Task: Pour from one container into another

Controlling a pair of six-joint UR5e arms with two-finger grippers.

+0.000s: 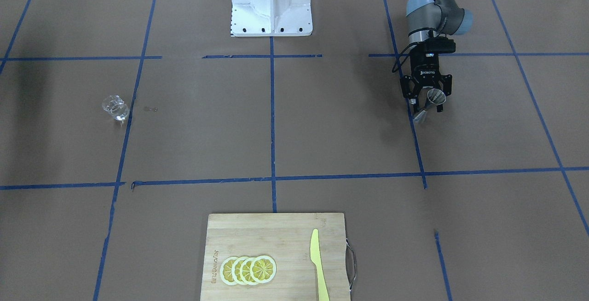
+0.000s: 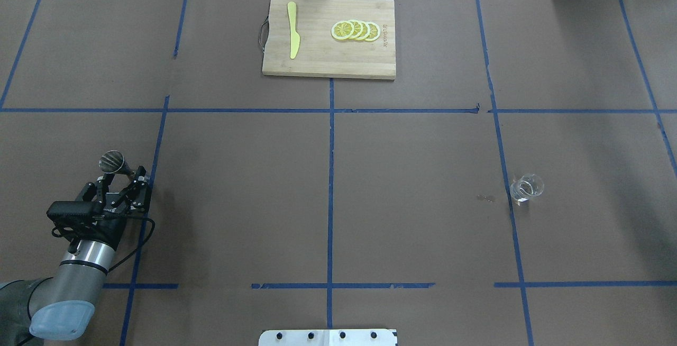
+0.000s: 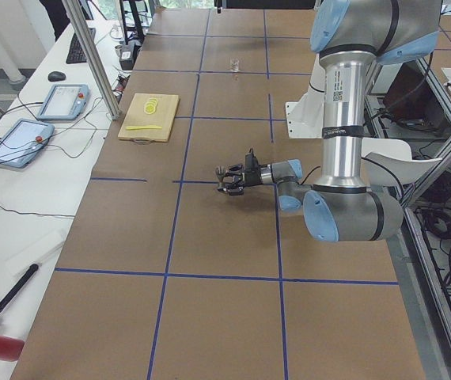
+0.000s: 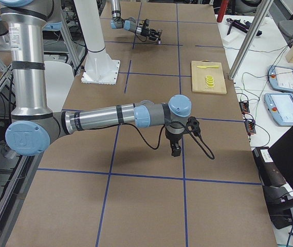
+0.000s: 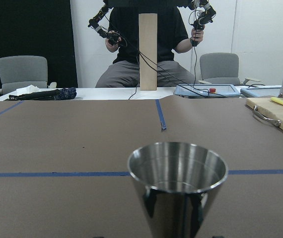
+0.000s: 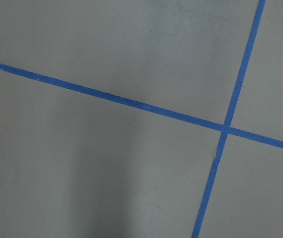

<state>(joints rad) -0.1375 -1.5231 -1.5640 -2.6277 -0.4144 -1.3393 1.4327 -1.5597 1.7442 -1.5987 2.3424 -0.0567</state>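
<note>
The left pincer [image 1: 429, 102] reaches out level and low over the desk [image 2: 238, 176], its black fingers open around the metal jigger [image 1: 435, 96] at or just below the narrow waist. The jigger stands upright. Its upper cone flares to a thin round rim, and the polished silver-grey wall mirrors the dark fingers in the left wrist view. Whether its foot touches the desk cannot be told.

The desk under and around this pincer is covered in matte brown paper, divided into large squares by strips of blue tape.

Well ahead of the left pincer and off toward the robot's right lies a pale bamboo cutting board [image 2: 328, 60] with a wire handle. On it are a flat yellow knife [image 2: 293, 28] and a row of overlapping round lemon slices [image 2: 356, 30] with yellow rinds.

Much farther to the pincer's right, across the whole middle of the desk, the small glass cup [image 2: 526, 187] stands alone. It is clear and round, beside a blue tape line.

The right pincer [image 4: 176, 150] shows only in the side view, pointing straight down well above the paper. Whether it is apart or together cannot be told. It is well apart from the glass cup and the jigger.
</note>
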